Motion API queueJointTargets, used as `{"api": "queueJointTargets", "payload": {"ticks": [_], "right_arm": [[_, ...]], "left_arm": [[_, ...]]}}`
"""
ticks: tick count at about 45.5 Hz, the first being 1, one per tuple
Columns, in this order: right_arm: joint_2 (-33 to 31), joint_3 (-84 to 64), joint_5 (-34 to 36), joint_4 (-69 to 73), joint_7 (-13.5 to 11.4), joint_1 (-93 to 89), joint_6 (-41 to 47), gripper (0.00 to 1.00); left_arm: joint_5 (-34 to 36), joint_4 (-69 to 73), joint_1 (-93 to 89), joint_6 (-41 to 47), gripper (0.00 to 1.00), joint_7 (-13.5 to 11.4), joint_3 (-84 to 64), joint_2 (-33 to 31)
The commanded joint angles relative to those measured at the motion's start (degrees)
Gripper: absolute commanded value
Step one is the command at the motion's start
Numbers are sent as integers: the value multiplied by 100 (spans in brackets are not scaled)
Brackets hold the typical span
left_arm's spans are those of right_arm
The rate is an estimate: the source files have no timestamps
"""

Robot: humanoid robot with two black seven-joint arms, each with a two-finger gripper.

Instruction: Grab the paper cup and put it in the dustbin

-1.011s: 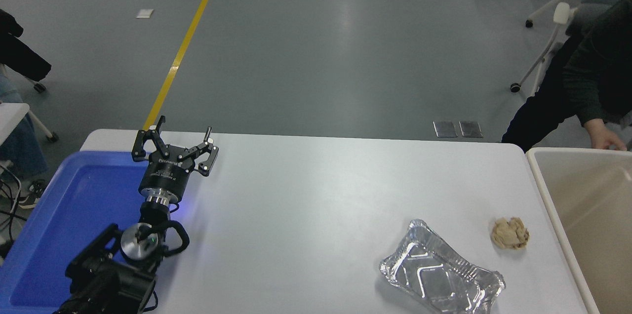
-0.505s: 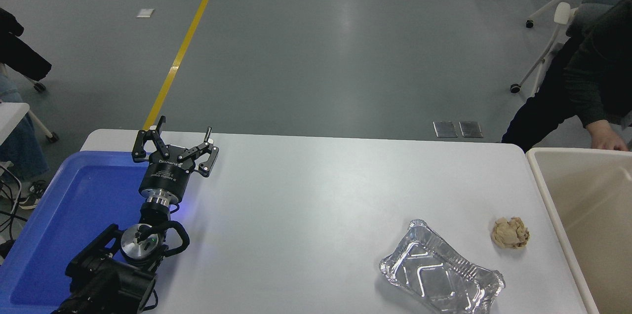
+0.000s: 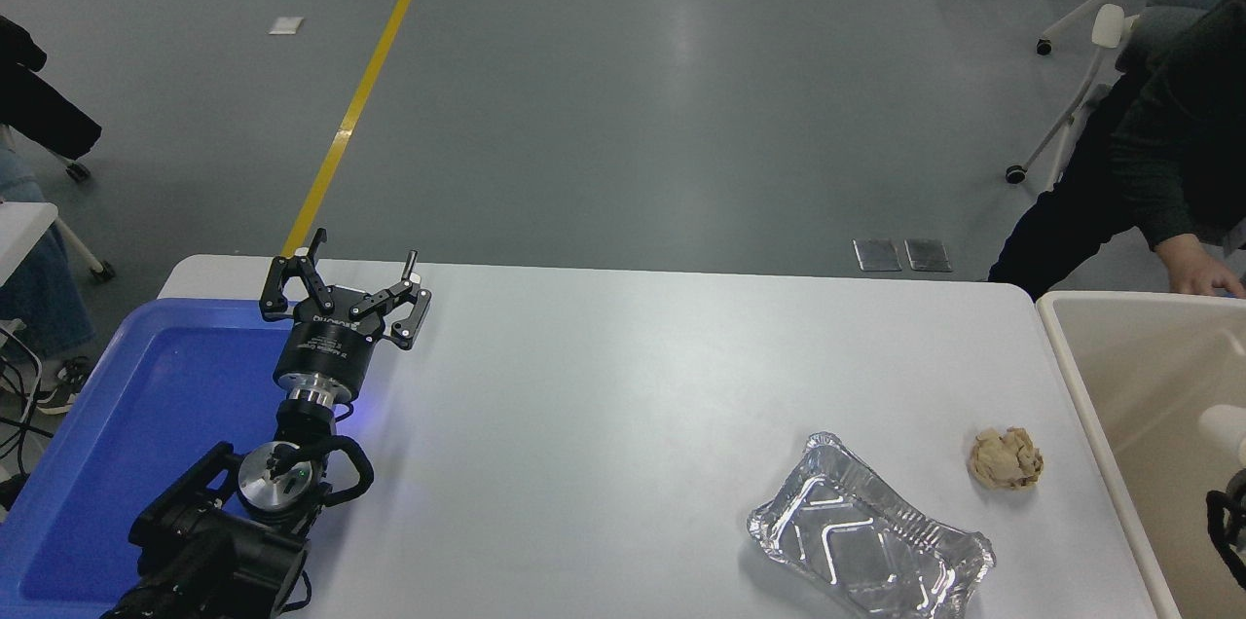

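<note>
Left black gripper (image 3: 343,293) parked over shallow blue tray (image 3: 146,424), fingers spread; right gripper (image 3: 1228,517) over beige dustbin (image 3: 1076,356), fingers indiscernible.

One view only, nothing shared with a second camera. Set high on the robot's side of the white rectangular desk (image 3: 623,385), looking forward and steeply down across it. Takes in nearly the whole desk top, up to the far edge but not the near edge, and beyond it a wide stretch of grey glossy floor (image 3: 681,93) crossed by a yellow painted line (image 3: 365,89). Cuts off the shallow bright blue plastic tray (image 3: 127,424) at the left border and the large beige plastic bin (image 3: 1081,376) at the right border. Catches the black left arm's tool (image 3: 341,293) at lower left, a sliver of black at the right border.
</note>
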Motion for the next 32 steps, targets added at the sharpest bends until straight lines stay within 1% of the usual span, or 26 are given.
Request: {"api": "queueJointTargets", "payload": {"ticks": [1,3,4,5,6,7,22,32], "right_arm": [[159,10,-3,-6,16,-155,-1,0],[159,10,-3,-6,16,-163,-1,0],[159,10,-3,-6,16,-163,-1,10],[159,18,-3,-6,16,-163,8,29],[151,19,-3,-6,16,-163,8,69],[151,19,-3,3,16,-163,26,100],[-25,19,-3,-23,25,-40,43,100],[-218,-52,-12,-23,25,407,52,100]], "left_arm": [[-4,-3,0,0,99,0,0,0],[-4,-3,0,0,99,0,0,0],[-4,-3,0,0,99,0,0,0],[-4,-3,0,0,99,0,0,0],[-4,5,0,0,99,0,0,0],[-4,-3,0,0,99,0,0,0],[5,5,0,0,99,0,0,0],[5,-3,0,0,99,0,0,0]]}}
